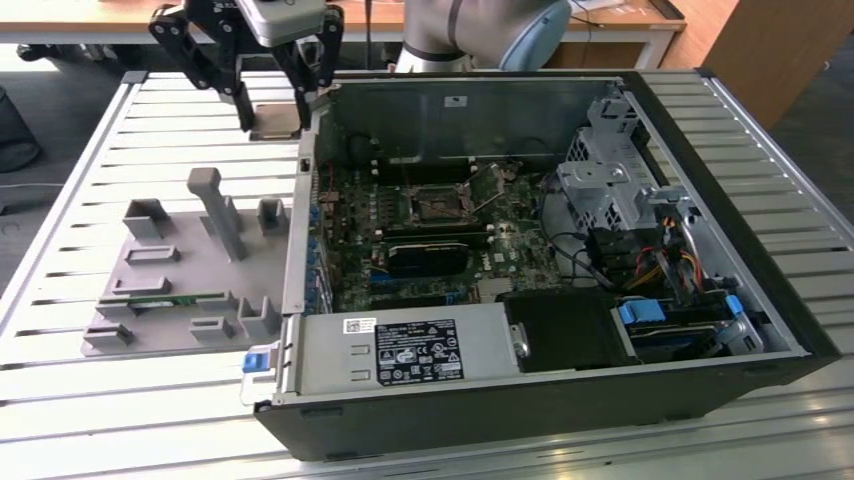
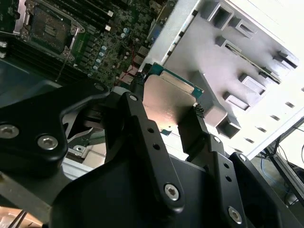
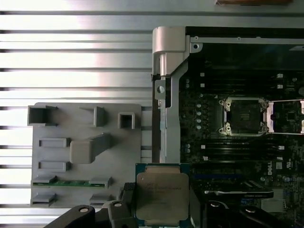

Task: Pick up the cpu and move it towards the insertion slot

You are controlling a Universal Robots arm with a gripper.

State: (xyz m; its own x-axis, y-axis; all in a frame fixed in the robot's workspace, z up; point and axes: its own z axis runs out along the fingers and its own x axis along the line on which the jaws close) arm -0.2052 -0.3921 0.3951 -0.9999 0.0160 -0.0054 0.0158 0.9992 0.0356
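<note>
black claw [image 1: 279,122] pinched tight on the flat square cpu [image 1: 275,120], shiny metal top, thin green rim, lifted over the ribbed silver table [image 1: 80,190]. dark square insertion slot [image 1: 438,204] with shiny frame down inside the open case [image 1: 561,420], at about 4 o'clock from the chip in the exterior view. grey plastic tray [image 1: 160,300] with a thin green stick [image 1: 154,300] lying near.

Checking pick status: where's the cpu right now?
The cpu is clamped in the gripper, lifted off the table at the exterior view's upper left, just outside the computer case wall.
</note>
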